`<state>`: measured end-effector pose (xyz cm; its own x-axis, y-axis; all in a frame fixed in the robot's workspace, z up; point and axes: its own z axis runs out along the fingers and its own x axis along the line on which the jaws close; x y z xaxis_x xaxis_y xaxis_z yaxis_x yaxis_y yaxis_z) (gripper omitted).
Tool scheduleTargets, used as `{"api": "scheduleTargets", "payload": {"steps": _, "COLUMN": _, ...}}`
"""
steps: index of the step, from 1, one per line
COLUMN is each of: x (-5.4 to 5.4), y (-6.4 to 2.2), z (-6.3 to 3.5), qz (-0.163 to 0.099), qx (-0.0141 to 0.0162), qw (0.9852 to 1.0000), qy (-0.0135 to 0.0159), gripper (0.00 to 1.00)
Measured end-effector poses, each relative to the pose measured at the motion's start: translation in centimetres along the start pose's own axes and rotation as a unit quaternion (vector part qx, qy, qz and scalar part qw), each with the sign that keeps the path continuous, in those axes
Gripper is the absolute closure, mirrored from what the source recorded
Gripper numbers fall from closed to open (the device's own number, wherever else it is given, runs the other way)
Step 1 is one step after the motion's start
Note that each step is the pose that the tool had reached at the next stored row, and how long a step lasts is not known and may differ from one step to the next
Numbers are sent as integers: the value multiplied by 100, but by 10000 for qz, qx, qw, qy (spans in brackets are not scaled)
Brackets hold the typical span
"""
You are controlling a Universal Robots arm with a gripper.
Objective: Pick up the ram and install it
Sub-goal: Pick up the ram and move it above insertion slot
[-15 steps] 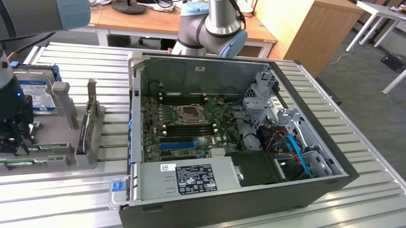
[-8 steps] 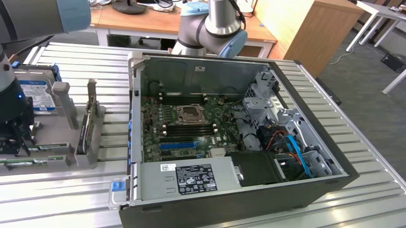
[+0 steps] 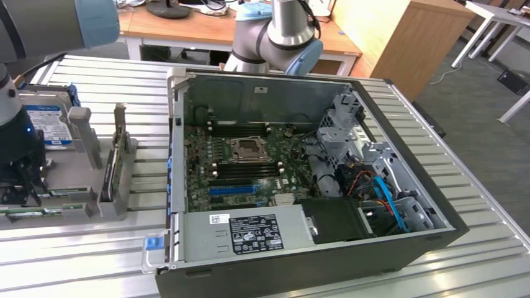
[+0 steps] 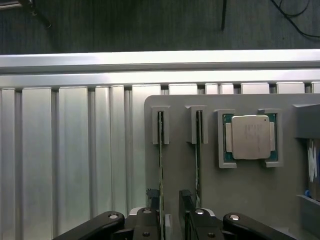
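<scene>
Two thin green ram sticks stand on edge in slotted holders of a grey fixture (image 4: 240, 190). My gripper (image 4: 169, 201) is open and straddles the nearer part of one ram stick (image 4: 161, 150). One finger (image 4: 152, 197) is on its outer side. The other finger sits between it and the second ram stick (image 4: 198, 150). There is a clear gap only on the side towards the second stick and no contact shows. In the exterior view my gripper (image 3: 23, 195) hangs low over the fixture at the exterior view's left, above green ram sticks (image 3: 33, 212).
A processor chip (image 4: 250, 136) lies in a pocket beside the sticks. A hard drive (image 3: 46, 124) stands at the fixture's back. The open computer case (image 3: 431, 205) lies to the exterior view's right, motherboard (image 3: 240, 161) exposed, with a blue slot (image 3: 232, 188) and power supply (image 3: 248, 233).
</scene>
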<state>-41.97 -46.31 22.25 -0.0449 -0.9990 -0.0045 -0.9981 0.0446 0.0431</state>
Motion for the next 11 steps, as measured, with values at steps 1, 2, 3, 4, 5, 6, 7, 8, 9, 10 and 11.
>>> {"api": "scheduleTargets", "payload": {"steps": 1, "x": 0, "y": 0, "z": 8, "qz": -8, "qx": 0, "qw": 10000, "qy": 0, "gripper": 70}}
{"api": "scheduleTargets", "payload": {"steps": 2, "x": 0, "y": -1, "z": 16, "qz": -15, "qx": 0, "qw": 10000, "qy": 1, "gripper": 70}}
{"api": "scheduleTargets", "payload": {"steps": 3, "x": 0, "y": -1, "z": 25, "qz": -23, "qx": 0, "qw": 10000, "qy": 1, "gripper": 70}}
{"api": "scheduleTargets", "payload": {"steps": 4, "x": 0, "y": -1, "z": 34, "qz": -31, "qx": 0, "qw": 10000, "qy": 2, "gripper": 70}}
{"api": "scheduleTargets", "payload": {"steps": 5, "x": 0, "y": -2, "z": 44, "qz": -40, "qx": 0, "qw": 10000, "qy": 1, "gripper": 70}}
{"api": "scheduleTargets", "payload": {"steps": 6, "x": 0, "y": -2, "z": 53, "qz": -48, "qx": 0, "qw": 10000, "qy": 2, "gripper": 70}}
{"api": "scheduleTargets", "payload": {"steps": 7, "x": 0, "y": -3, "z": 62, "qz": -57, "qx": -1, "qw": 10000, "qy": 2, "gripper": 70}}
{"api": "scheduleTargets", "payload": {"steps": 8, "x": 0, "y": -3, "z": 72, "qz": -66, "qx": 0, "qw": 10000, "qy": 3, "gripper": 70}}
{"api": "scheduleTargets", "payload": {"steps": 9, "x": 0, "y": -3, "z": 80, "qz": -75, "qx": -1, "qw": 10000, "qy": 3, "gripper": 70}}
{"api": "scheduleTargets", "payload": {"steps": 10, "x": 0, "y": -4, "z": 89, "qz": -84, "qx": -1, "qw": 10000, "qy": 4, "gripper": 70}}
{"api": "scheduleTargets", "payload": {"steps": 11, "x": 1, "y": -4, "z": 98, "qz": -93, "qx": -1, "qw": 10000, "qy": 4, "gripper": 70}}
